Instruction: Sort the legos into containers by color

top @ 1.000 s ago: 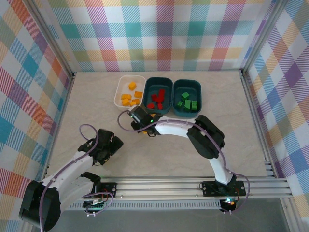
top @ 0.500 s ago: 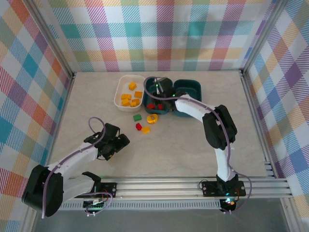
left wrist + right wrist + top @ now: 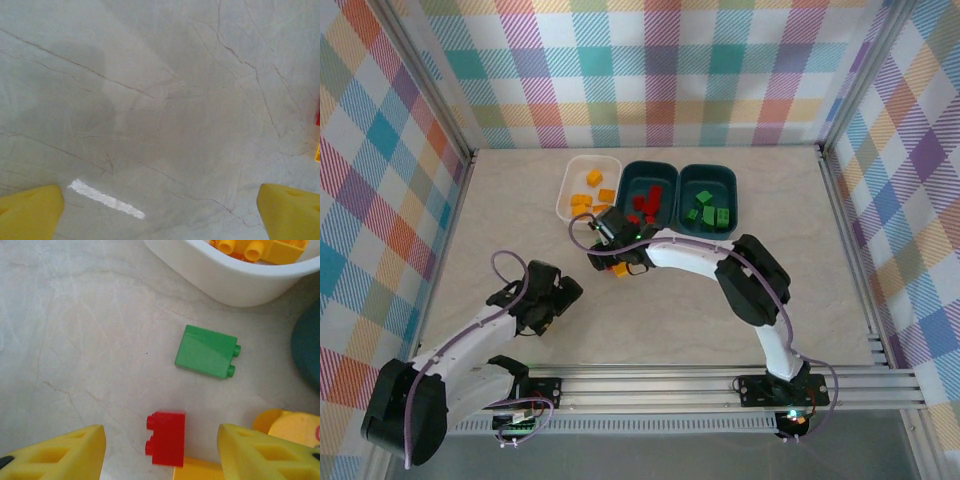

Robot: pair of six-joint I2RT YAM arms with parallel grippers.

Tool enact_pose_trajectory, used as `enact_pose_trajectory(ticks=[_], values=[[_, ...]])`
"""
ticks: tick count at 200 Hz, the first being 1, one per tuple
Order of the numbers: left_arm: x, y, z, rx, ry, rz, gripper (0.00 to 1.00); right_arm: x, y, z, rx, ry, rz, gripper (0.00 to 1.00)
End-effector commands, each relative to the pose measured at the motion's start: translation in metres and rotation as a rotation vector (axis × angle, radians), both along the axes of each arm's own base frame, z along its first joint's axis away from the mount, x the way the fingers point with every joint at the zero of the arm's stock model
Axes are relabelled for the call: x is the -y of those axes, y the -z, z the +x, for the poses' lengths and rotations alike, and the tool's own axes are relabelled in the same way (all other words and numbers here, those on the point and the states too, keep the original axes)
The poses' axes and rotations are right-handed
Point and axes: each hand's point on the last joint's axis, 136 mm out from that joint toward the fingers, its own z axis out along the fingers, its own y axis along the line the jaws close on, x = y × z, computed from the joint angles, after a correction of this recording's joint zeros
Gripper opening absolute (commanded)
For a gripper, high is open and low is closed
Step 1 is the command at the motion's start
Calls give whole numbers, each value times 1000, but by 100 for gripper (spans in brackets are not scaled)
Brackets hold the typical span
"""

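Beside the white tray [image 3: 225,277], your right gripper [image 3: 161,452] hangs jaws apart over a red brick [image 3: 166,437]. Your left gripper [image 3: 160,212]: jaws apart above the table [image 3: 150,100].

Plaid walls [image 3: 660,70] enclose a marbled tabletop [image 3: 840,300].

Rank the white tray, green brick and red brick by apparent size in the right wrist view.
1. white tray, though cropped by the frame.
2. green brick.
3. red brick, clearly smaller.
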Motion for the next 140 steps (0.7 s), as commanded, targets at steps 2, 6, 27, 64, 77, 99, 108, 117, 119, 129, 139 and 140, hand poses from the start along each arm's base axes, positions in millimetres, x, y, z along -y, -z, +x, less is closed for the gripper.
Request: enact_pose_trajectory(ticks=[2, 6, 27, 64, 77, 99, 108, 117, 119, 129, 139, 140], values=[[-20, 13, -22, -64, -32, 70, 100, 2, 17, -1, -24, 3, -53, 60], [-21, 13, -23, -62, -34, 71, 100, 1, 19, -1, -30, -1, -57, 59], [-22, 14, -24, -54, -41, 67, 100, -2, 37, -8, -73, -17, -75, 53], [-20, 16, -22, -58, -39, 60, 100, -3, 37, -12, -64, -21, -73, 34], [-18, 17, -21, -64, -34, 58, 100, -3, 26, -12, -41, -18, -52, 28], [-16, 18, -21, -77, -27, 54, 99, -1, -8, -9, 7, 0, 8, 25], [-15, 14, -20, -80, -20, 58, 97, 4, -21, -4, 20, 23, 33, 25], [-10, 8, -17, -64, 13, 64, 96, 9, -33, 3, 21, 48, 74, 24], [-10, 6, -16, -60, 20, 66, 96, 10, -36, 4, 23, 51, 90, 24], [-5, -1, -13, -41, 56, 84, 96, 18, -48, 15, 26, 83, 151, 24], [0, -6, -10, -30, 83, 102, 96, 31, -55, 30, 33, 134, 180, 24], [1, -6, -10, -29, 86, 103, 96, 32, -56, 32, 34, 139, 182, 24]])
